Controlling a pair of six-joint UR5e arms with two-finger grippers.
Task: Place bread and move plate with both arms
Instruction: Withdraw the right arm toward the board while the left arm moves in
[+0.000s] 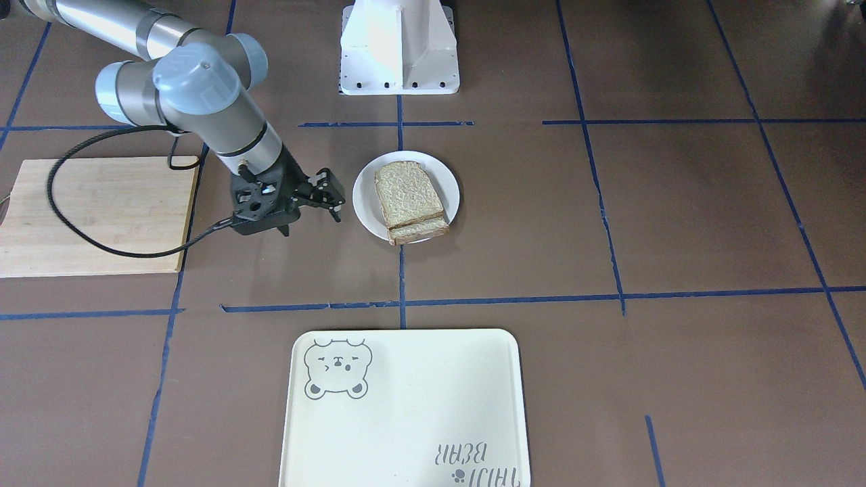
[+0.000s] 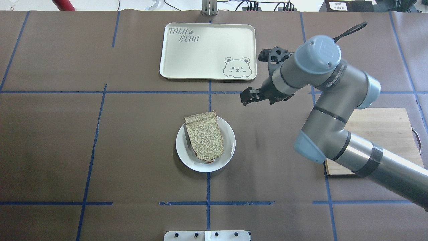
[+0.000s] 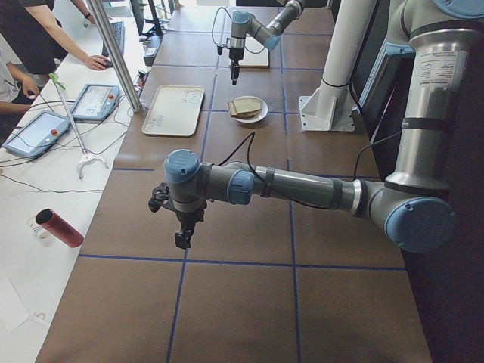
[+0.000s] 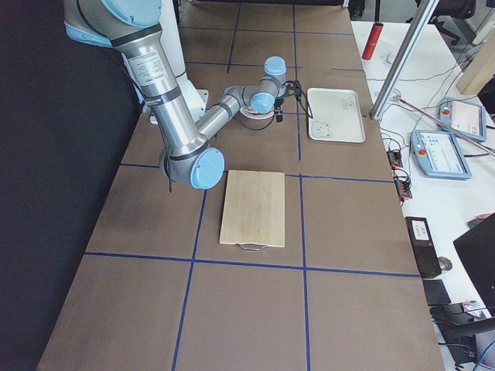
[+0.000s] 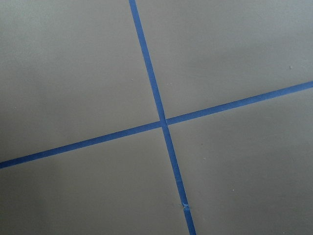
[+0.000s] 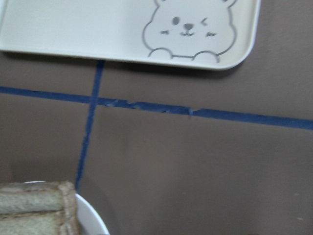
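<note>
The right gripper (image 1: 329, 206) hangs fingers-down just beside the plate (image 1: 366, 203), on the side of the wooden board (image 1: 95, 216), touching nothing. From here I cannot tell whether its fingers are spread or pressed together. The right arm (image 2: 329, 110) folds back over that board, with the wrist bent towards the table.

The left gripper (image 3: 181, 239) points down over a cross of blue tape, well apart from everything else. I cannot tell its state either. The left arm (image 3: 302, 187) is bent at the elbow, well above the table.

The bread (image 1: 408, 193) lies on the plate on top of a second slice, with its flat end just over the rim on the side towards the tray (image 1: 406, 419). The cream tray sits well apart, printed with a winking bear and the words "TAIJI BEAR".
</note>
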